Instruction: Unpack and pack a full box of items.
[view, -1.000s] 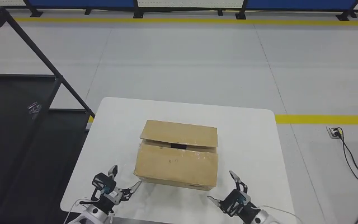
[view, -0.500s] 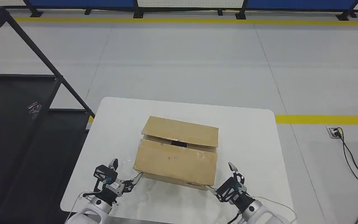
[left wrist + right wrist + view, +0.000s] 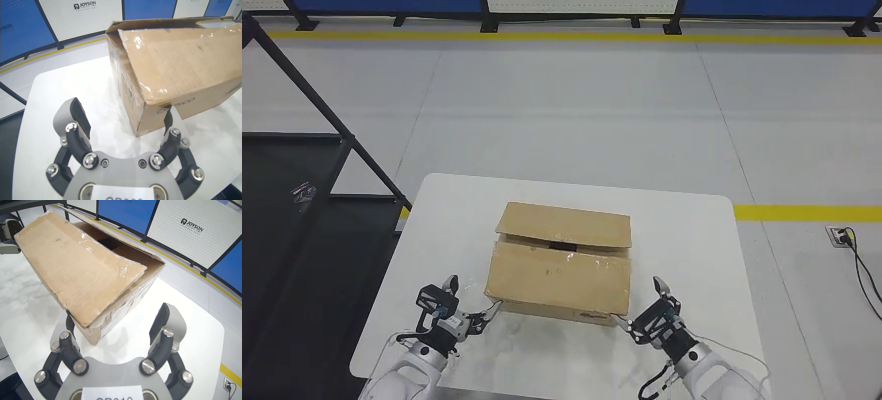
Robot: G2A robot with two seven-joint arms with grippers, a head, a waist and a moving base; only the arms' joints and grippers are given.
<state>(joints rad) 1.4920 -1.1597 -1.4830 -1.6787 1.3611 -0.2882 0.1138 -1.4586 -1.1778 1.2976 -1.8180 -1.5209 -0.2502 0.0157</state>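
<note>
Down on the grey floor, table: white rectangular table with rounded corners. It carries the box at about its middle.
Frame: black metal frame of slanting bars, standing off the table's 9 to 10 o'clock side.
Box: brown cardboard box, resting on the table with its long side running roughly 9 to 3 o'clock, slightly turned.
Near flap: large near flap on the 6 o'clock side, with glossy clear tape along its edges. It lies sloped over the top and overhangs the front face.
Far flap: narrower far flap on the 12 o'clock side, raised a little. A dark gap shows between the two flaps; what is inside cannot be made out.
Left gripper: left gripper at the box's 7 o'clock corner, jaws spread wide and holding nothing. The corner sits between its ribbed black pads, and the inner fingertip is against the front face under the flap's edge.
Right gripper: right gripper at the 5 o'clock corner, likewise released and spread wide, with the corner between its fingers and the inner tip tucked beneath the overhanging flap.
</note>
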